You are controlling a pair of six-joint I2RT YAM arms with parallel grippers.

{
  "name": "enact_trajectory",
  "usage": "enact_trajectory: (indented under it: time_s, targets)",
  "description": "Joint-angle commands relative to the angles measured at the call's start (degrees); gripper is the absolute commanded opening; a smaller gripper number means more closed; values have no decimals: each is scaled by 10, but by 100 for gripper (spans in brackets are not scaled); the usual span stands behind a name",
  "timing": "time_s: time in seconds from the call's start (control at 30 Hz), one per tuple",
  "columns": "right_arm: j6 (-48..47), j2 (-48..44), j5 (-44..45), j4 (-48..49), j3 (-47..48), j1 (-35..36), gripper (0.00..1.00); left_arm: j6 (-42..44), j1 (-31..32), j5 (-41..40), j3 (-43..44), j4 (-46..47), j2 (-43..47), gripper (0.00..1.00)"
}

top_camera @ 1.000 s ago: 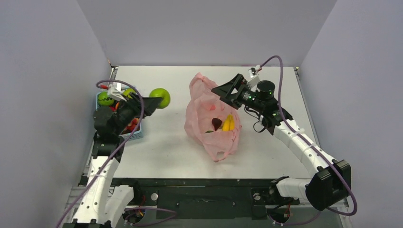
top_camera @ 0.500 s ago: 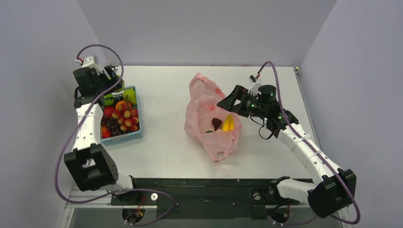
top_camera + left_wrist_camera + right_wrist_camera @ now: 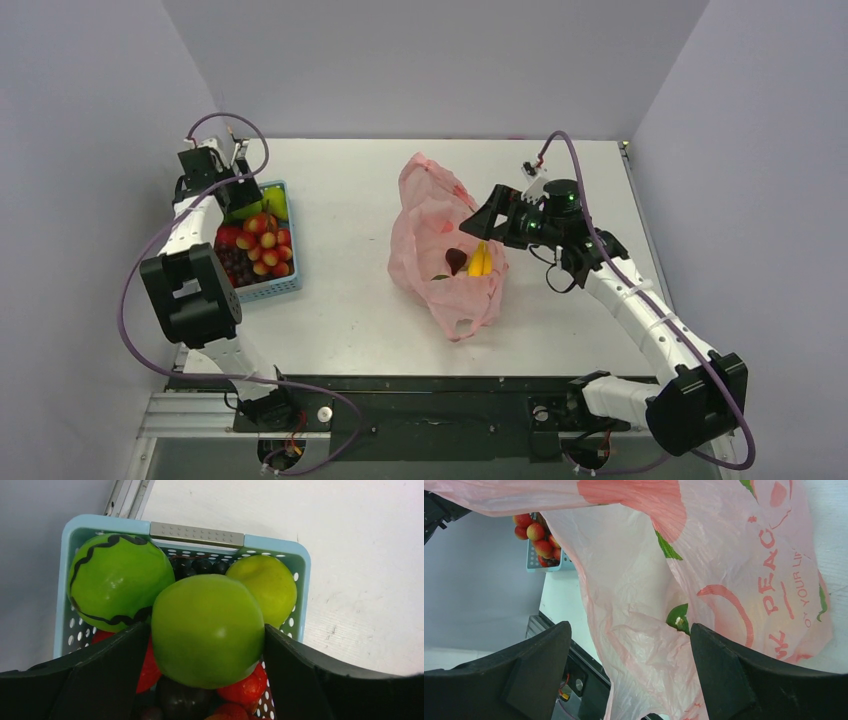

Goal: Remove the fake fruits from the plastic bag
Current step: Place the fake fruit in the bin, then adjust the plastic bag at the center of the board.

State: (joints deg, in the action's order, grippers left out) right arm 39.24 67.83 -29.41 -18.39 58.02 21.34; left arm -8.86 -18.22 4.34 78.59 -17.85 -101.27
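Observation:
The pink plastic bag [image 3: 425, 250] lies crumpled mid-table; yellow bananas [image 3: 481, 260] and a dark red fruit [image 3: 456, 260] show through it. My right gripper [image 3: 478, 225] hovers open over the bag's right side. In the right wrist view the bag [image 3: 724, 555] fills the space between and beyond the wide fingers [image 3: 539, 670], with a green leaf [image 3: 678, 617] showing inside. My left gripper [image 3: 232, 190] is over the far end of the blue basket. The green apple [image 3: 207, 630] fills the gap between its fingers and rests on the fruits below.
The light-blue basket [image 3: 300, 580] at the far left holds a striped green ball [image 3: 112, 580], a yellow-green fruit [image 3: 265, 587], strawberries, dark grapes and a red-yellow cluster [image 3: 265, 248]. The left wall stands close behind the basket.
My left arm swung the green apple from the open table to the basket's far end and lowered it onto the fruits. My right gripper dropped slightly toward the bag.

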Motion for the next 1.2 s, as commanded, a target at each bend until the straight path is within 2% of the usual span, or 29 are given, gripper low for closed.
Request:
enact_trajectory:
  time_s: [0.0, 0.1, 0.27, 0.4, 0.53, 0.63, 0.7, 0.77, 0.8, 0.9, 1.0, 1.1, 1.17]
  targets:
    - [-9, 10, -19, 18, 1, -3, 84, 10, 2, -14, 30, 11, -7, 83]
    - [-10, 12, -22, 21, -1, -3, 84, 9, 9, -25, 17, 26, 0, 93]
    - [-13, 10, -18, 23, -4, -3, 84, 6, 12, -57, 44, 0, 3, 95]
    - [-27, 4, -8, 12, 2, 1, 83, 1, 12, -78, 39, 2, 51, 95]
    - [-64, -2, 58, -33, 20, 33, 81, -1, 25, -70, 47, -19, 126, 94]
    - [-99, -20, 175, -71, 30, 100, 80, -1, 52, -37, 45, -39, 175, 91]
    - [-121, -35, 236, -75, 28, 144, 77, -8, 93, -16, 24, -35, 220, 91]
    - [-142, -37, 281, -76, 26, 183, 69, -17, 155, -9, -8, -28, 262, 91]
    - [-145, -33, 322, -80, 30, 205, 60, -29, 206, -9, -36, -23, 289, 91]
    - [-160, -36, 392, -92, 26, 250, 46, -64, 313, -6, -122, 9, 342, 91]
    - [-171, -67, 446, -81, -6, 290, 46, -107, 378, -13, -178, 24, 406, 89]
    - [-167, -63, 426, -56, -24, 289, 54, -142, 431, -12, -247, 30, 461, 89]
    - [-147, -32, 398, -48, -21, 277, 49, -176, 446, 9, -289, 42, 501, 89]
